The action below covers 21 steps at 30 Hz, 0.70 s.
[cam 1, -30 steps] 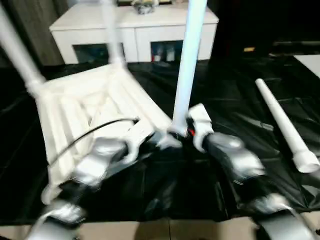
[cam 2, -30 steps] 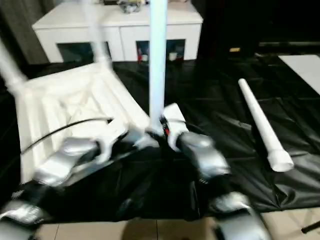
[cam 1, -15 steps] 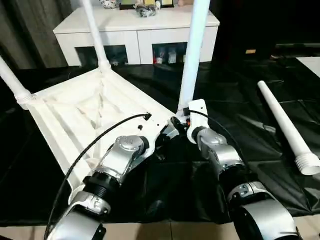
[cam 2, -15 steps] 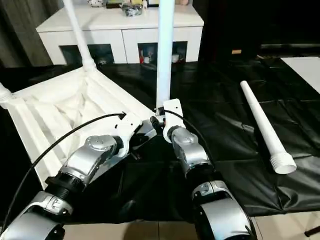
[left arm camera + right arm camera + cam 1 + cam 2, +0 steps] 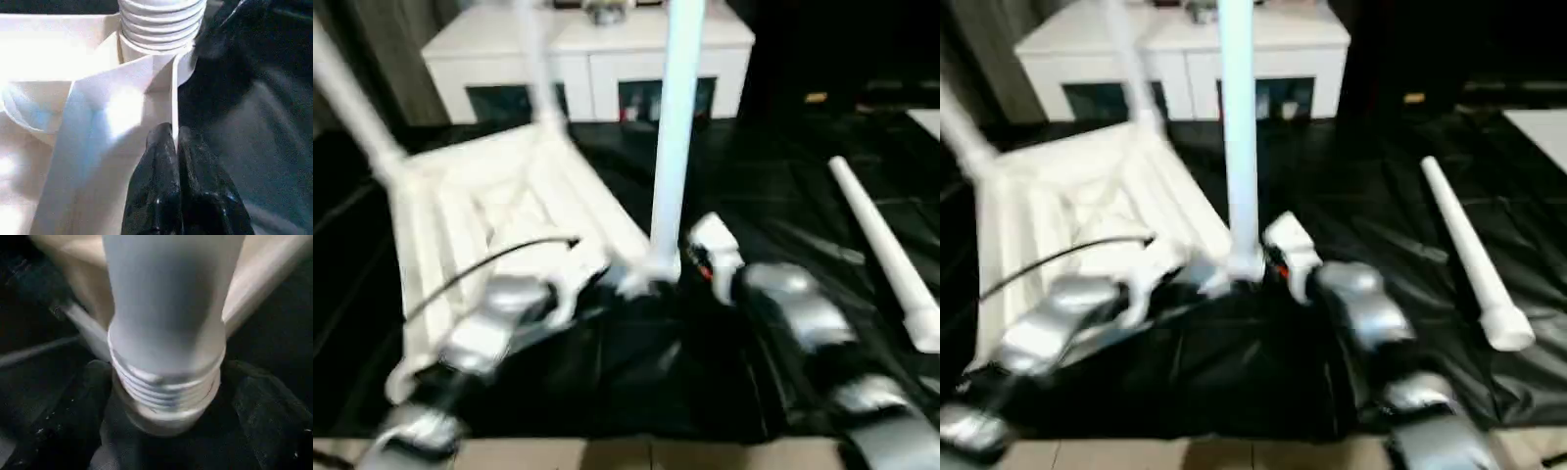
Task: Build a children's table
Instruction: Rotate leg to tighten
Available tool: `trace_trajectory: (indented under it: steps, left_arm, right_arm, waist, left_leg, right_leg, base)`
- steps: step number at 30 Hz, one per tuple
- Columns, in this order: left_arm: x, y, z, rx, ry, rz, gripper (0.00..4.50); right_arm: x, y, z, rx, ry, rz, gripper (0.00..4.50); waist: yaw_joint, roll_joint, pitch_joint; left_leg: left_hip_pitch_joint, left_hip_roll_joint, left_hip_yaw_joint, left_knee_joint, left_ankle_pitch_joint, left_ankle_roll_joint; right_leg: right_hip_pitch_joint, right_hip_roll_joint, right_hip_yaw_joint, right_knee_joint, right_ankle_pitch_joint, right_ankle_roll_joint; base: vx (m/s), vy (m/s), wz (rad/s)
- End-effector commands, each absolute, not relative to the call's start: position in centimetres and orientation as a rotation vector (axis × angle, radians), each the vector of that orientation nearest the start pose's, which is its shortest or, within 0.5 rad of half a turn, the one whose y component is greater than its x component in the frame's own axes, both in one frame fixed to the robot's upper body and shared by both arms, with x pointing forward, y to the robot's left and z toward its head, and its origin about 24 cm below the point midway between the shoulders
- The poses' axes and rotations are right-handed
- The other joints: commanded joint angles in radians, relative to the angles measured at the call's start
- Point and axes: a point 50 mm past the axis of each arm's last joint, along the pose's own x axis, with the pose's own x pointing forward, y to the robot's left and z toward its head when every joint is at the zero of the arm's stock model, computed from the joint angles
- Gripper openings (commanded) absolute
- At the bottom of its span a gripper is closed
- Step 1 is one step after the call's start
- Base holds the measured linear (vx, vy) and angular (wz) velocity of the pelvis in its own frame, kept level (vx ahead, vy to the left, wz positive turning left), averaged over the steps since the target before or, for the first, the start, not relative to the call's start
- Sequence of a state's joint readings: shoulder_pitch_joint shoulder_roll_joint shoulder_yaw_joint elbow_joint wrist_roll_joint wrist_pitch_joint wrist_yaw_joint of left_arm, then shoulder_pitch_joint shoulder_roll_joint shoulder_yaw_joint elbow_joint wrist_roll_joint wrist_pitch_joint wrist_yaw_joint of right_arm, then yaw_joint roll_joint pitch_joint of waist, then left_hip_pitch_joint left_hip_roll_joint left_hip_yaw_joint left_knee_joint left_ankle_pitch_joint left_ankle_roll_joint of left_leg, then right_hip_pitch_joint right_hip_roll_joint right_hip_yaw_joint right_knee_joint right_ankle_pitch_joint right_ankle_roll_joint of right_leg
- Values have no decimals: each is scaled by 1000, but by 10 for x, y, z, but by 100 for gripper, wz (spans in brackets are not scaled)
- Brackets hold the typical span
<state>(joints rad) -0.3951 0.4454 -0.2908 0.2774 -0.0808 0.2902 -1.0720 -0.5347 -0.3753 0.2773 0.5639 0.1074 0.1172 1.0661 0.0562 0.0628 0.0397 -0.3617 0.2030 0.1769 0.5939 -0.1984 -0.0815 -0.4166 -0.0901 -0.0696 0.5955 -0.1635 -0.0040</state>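
Tabletop [image 5: 499, 211]: white plastic, lying upside down on the black sheet [image 5: 773, 196], ribbed underside up; its near corner sits right at the two grippers.
Left gripper [image 5: 175, 139]: black fingers pressed together on a thin upright rib at the tabletop's rim — pinching that edge, just short of the corner socket.
Right gripper [image 5: 161, 431]: fingers [image 5: 54, 421] spread wide, one on each side of the leg's threaded base; whether they press on it or stand clear cannot be told.
Upright leg [image 5: 674, 127]: white tube rising straight up from the corner socket between the two grippers, its ridged screw end [image 5: 166, 387] partly above the socket's mouth.
Other standing legs: one [image 5: 357, 103] at the far-left corner and one [image 5: 536, 59] at the far corner, both well beyond the left gripper.
Loose leg [image 5: 886, 255]: lying flat on the black sheet, well out to the right gripper's outer side, thick end nearer the robot.
Cabinet [image 5: 592, 59]: white, glass-fronted, far behind the tabletop.
Writing: none legible — a small red mark [image 5: 703, 266] on the right wrist housing cannot be read.
Cable [image 5: 480, 266]: black, arching over the left forearm.
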Motion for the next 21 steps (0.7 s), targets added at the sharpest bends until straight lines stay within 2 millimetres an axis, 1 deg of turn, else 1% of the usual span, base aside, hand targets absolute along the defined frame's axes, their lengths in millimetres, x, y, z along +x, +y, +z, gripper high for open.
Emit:
trace_trajectory:
  steps: [1,2,3,4,5,6,7,8,10,13,15,16,18,20,21]
  left_arm:
    - [279,133,53,285,426,-1339,0]
    - [279,133,53,282,422,-1343,0]
    - [279,134,53,277,421,-1348,0]
    - [278,135,54,274,421,-1353,0]
    - [278,136,54,274,423,-1354,0]
    - [278,136,54,274,424,-1357,0]
    - [278,136,54,275,424,-1358,0]
    - [277,137,54,274,424,-1363,0]
    - [277,137,55,273,423,-1366,0]
    - [277,137,55,274,422,-1368,0]
    - [277,138,54,280,424,-1365,0]
    - [277,138,54,282,425,-1364,0]
    - [277,139,54,285,427,-1363,0]
    - [277,139,53,286,427,-1361,0]
    - [277,139,53,286,429,-1361,0]
  right_arm:
    - [310,-138,51,-266,394,1257,394]
    - [309,-138,52,-261,396,1268,394]
    - [306,-136,53,-249,398,1303,394]
    - [304,-135,54,-242,399,1332,394]
    - [302,-134,55,-237,397,1355,394]
    - [301,-133,55,-231,396,1368,394]
    - [300,-132,56,-227,396,1377,394]
    - [299,-131,57,-216,393,1401,394]
    - [298,-130,57,-207,392,1415,394]
    - [296,-129,57,-197,395,1429,394]
    - [295,-130,56,-192,407,1436,365]
    - [295,-130,56,-192,410,1437,355]
    - [294,-131,55,-192,417,1435,349]
    - [294,-130,55,-188,418,1436,324]
    - [293,-129,54,-175,418,1437,317]
  waist:
    - [1,-10,-67]
    - [4,-11,-66]
    - [7,-12,-63]
    - [7,-14,-63]
    - [8,-14,-62]
    - [8,-14,-62]
    - [7,-16,-62]
    - [8,-15,-61]
    - [7,-18,-61]
    - [8,-18,-62]
    - [8,-18,-63]
    - [9,-16,-63]
    - [10,-18,-64]
    - [11,-18,-64]
    - [12,-16,-63]
  left_leg:
    - [2,22,3,-62,-137,115]
    - [2,22,5,-60,-138,118]
    - [3,23,6,-61,-150,115]
    - [2,23,6,-61,-159,112]
    - [0,23,4,-63,-173,103]
    - [3,24,4,-64,-181,93]
    - [4,24,5,-64,-186,90]
    - [4,23,5,-64,-193,86]
    - [1,23,4,-65,-190,80]
    - [0,22,3,-64,-172,79]
    - [-1,21,3,-63,-158,83]
    - [-1,21,3,-62,-156,84]
    - [-1,21,4,-61,-151,86]
    - [-1,21,4,-61,-150,85]
    - [-1,21,3,-62,-153,84]
  right_leg:
    - [59,-36,34,-45,-95,-283]
    - [57,-37,34,-46,-90,-287]
    - [53,-37,35,-48,-103,-289]
    - [55,-38,35,-49,-118,-286]
    - [57,-39,35,-49,-147,-276]
    - [55,-40,36,-52,-165,-267]
    - [54,-40,36,-53,-170,-266]
    - [54,-40,37,-54,-182,-263]
    - [55,-41,38,-55,-193,-256]
    - [56,-41,38,-52,-184,-253]
    - [56,-41,37,-51,-169,-255]
    - [56,-40,37,-50,-166,-256]
    - [57,-41,37,-49,-159,-258]
    - [57,-40,37,-49,-162,-256]
    - [56,-41,37,-50,-166,-256]
  base:
    - [0,0,0]
    - [0,0,0]
    - [0,0,0]
    - [0,0,0]
    - [0,0,0]
    - [0,0,0]
    - [0,0,0]
    - [0,0,0]
    - [0,0,0]
    - [0,0,0]
    - [0,0,0]
    - [0,0,0]
    - [0,0,0]
    - [0,0,0]
    - [0,0,0]
